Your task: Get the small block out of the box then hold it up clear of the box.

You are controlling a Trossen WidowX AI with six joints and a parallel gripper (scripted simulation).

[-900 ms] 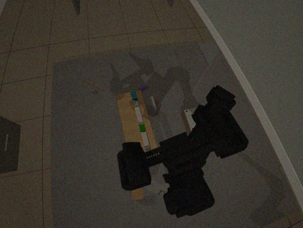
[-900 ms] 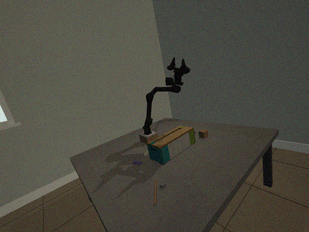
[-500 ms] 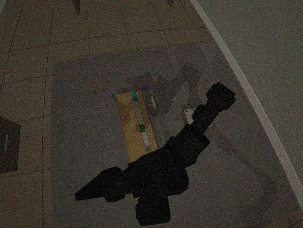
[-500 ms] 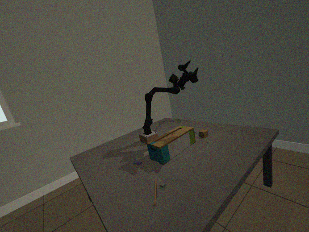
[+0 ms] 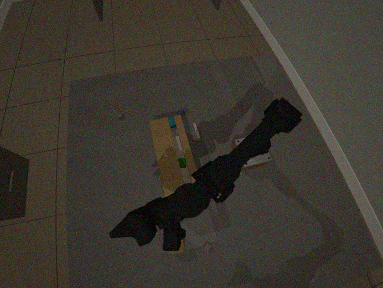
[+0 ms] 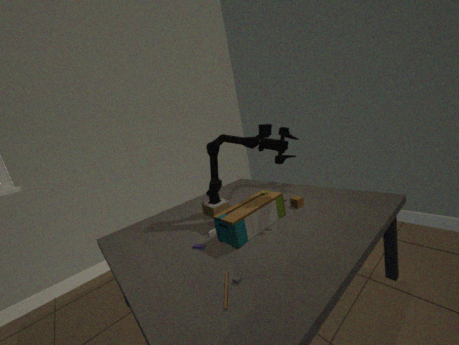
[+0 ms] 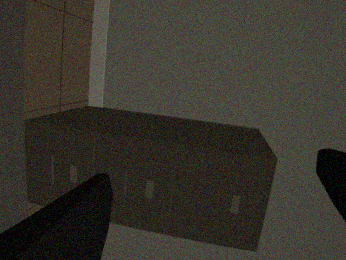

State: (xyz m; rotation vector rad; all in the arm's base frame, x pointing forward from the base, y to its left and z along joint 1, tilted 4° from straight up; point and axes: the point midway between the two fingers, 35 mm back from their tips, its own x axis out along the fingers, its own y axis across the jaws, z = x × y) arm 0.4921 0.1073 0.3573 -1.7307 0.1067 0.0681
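Note:
The box shows its slotted wooden top (image 5: 164,142) (image 6: 247,211), a teal end (image 5: 171,121) (image 6: 231,231) and a lime end (image 6: 280,206). Its clear front (image 6: 259,224) looks pale, with no block readable through it. A green piece (image 5: 181,163), seemingly the block, shows through the top slot, about midway along the visible part. My gripper (image 6: 296,147) (image 7: 215,173) is open and empty, high above the table past the lime end. In the top view the arm covers the near end of the box.
A wooden cube (image 5: 177,251) (image 6: 296,202) stands beyond the lime end. A purple piece (image 5: 182,110) (image 6: 198,246) lies by the teal end, a white bar (image 5: 196,130) (image 6: 211,233) along the base side. A thin stick (image 5: 120,108) (image 6: 226,290) and small grey piece (image 6: 236,280) lie farther off.

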